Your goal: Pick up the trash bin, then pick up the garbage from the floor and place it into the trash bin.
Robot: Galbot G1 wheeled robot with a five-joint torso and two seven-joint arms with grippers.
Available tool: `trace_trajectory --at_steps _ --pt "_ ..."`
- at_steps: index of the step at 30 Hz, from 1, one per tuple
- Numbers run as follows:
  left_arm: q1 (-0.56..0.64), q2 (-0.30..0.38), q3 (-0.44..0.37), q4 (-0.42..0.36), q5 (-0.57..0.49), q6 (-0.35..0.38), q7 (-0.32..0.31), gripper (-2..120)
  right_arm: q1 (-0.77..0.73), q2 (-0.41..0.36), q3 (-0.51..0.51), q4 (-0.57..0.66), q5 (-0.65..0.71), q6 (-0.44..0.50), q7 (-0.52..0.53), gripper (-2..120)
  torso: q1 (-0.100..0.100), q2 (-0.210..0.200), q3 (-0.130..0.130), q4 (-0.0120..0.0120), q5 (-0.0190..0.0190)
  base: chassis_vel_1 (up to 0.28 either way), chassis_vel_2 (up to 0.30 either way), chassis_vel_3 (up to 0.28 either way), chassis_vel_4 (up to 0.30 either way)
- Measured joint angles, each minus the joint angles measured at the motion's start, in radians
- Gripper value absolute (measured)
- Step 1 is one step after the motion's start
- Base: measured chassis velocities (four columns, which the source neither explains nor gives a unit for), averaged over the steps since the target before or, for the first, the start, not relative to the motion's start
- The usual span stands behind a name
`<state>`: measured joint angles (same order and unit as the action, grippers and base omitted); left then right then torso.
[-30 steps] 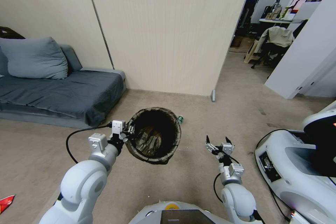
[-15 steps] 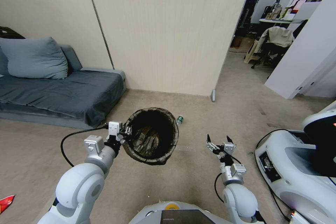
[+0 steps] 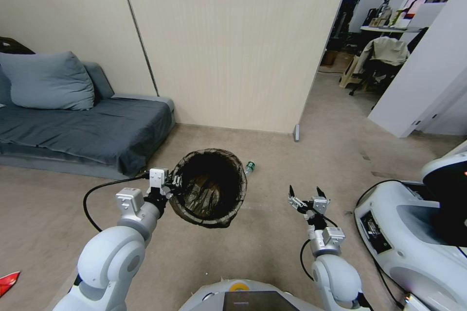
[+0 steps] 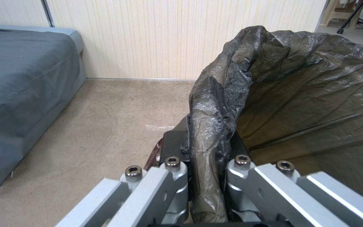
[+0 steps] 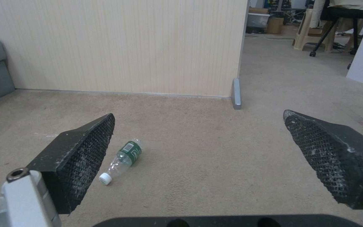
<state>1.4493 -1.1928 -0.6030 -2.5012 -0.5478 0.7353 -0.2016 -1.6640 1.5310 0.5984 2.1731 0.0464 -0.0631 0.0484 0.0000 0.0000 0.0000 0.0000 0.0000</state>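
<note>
The left claw [image 3: 173, 185] is clamped on the near-left rim of the trash bin [image 3: 210, 187], pinching the folded bag edge [image 4: 215, 126] between its jaws; the bin hangs clear of the floor, tilted slightly toward the robot. The grip takes in a thick fold of liner, so the bag may slide on the plastic and let the bin sag or drop, judging by the bunched film in the left wrist view. The right claw [image 3: 305, 196] hovers spread wide and empty, low over the carpet [image 3: 272, 233] to the right of the bin. The bottle [image 5: 122, 160] lies on its side beyond the bin, well out from the wall [image 3: 233, 48]; being round, it would probably roll if nudged by a fingertip. Open carpet lies ahead and right toward the doorway. The sofa [image 3: 82, 131] bounds the left, a second white machine [image 3: 408, 233] crowds the right, and a red wrapper [image 3: 7, 282] sits at far left.
</note>
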Motion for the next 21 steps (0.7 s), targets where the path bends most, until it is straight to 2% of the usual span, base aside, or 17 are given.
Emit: trace_trajectory --at_steps 21 --pt "-0.008 0.001 -0.002 0.001 0.000 0.000 0.000 5 0.003 -0.001 0.007 -0.010 -0.003 -0.002 -0.003 100 0.000 0.000 0.000 -0.0001 0.0000 -0.065 0.064 0.068 -0.064"
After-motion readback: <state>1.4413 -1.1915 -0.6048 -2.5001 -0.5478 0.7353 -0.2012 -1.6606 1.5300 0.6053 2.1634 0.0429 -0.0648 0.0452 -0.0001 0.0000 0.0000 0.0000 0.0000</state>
